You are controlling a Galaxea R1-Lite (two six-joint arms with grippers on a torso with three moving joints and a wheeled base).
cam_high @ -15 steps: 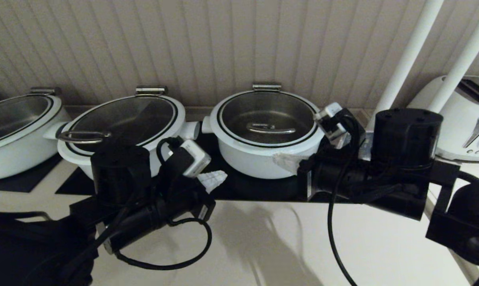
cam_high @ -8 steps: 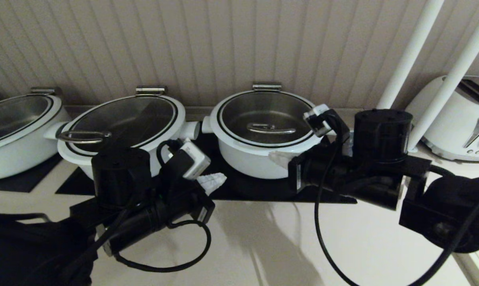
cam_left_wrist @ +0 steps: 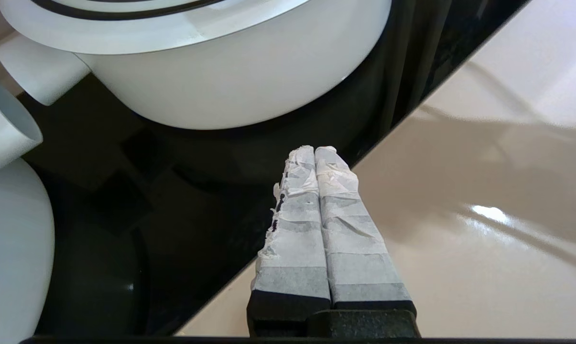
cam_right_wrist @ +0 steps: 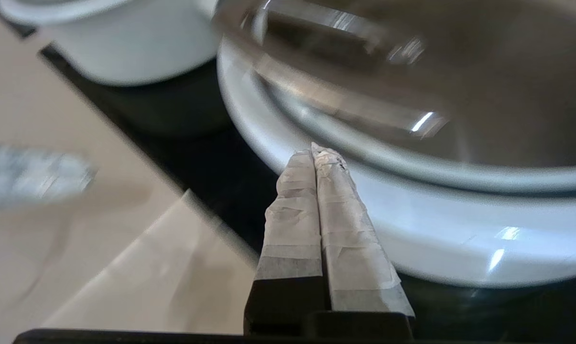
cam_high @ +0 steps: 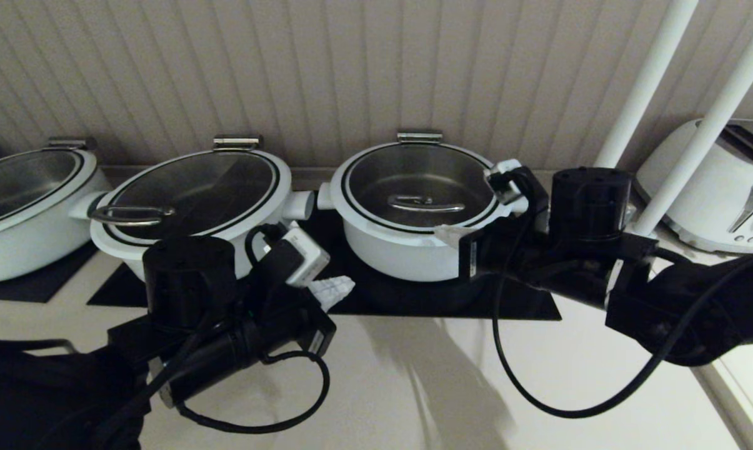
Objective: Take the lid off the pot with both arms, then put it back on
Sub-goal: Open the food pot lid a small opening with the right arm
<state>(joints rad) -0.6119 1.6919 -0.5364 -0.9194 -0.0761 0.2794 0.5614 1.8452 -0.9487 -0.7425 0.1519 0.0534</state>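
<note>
The deep white pot [cam_high: 407, 250] stands on a black mat, right of centre. Its clear-glass lid [cam_high: 420, 187] with a dark rim lies on it, the metal loop handle [cam_high: 426, 202] at its centre. My right gripper [cam_high: 446, 234] is shut and empty, its tips at the pot's front right rim; in the right wrist view the gripper [cam_right_wrist: 315, 152] points at the white rim [cam_right_wrist: 412, 215] under the lid [cam_right_wrist: 412, 86]. My left gripper [cam_high: 345, 286] is shut and empty, low in front of the pot's left side; in the left wrist view the gripper [cam_left_wrist: 312, 152] is short of the pot wall [cam_left_wrist: 230, 86].
A wider white pot [cam_high: 195, 194] with an off-centre ring handle [cam_high: 129, 215] stands to the left, another [cam_high: 26, 206] further left. A white toaster [cam_high: 726, 187] and two white poles [cam_high: 645, 81] stand at the right. The beige counter [cam_high: 413, 387] lies in front of the mat.
My right arm has swung left and toward the pot, bringing its shut gripper up to the pot's front right rim. My left arm has barely moved.
</note>
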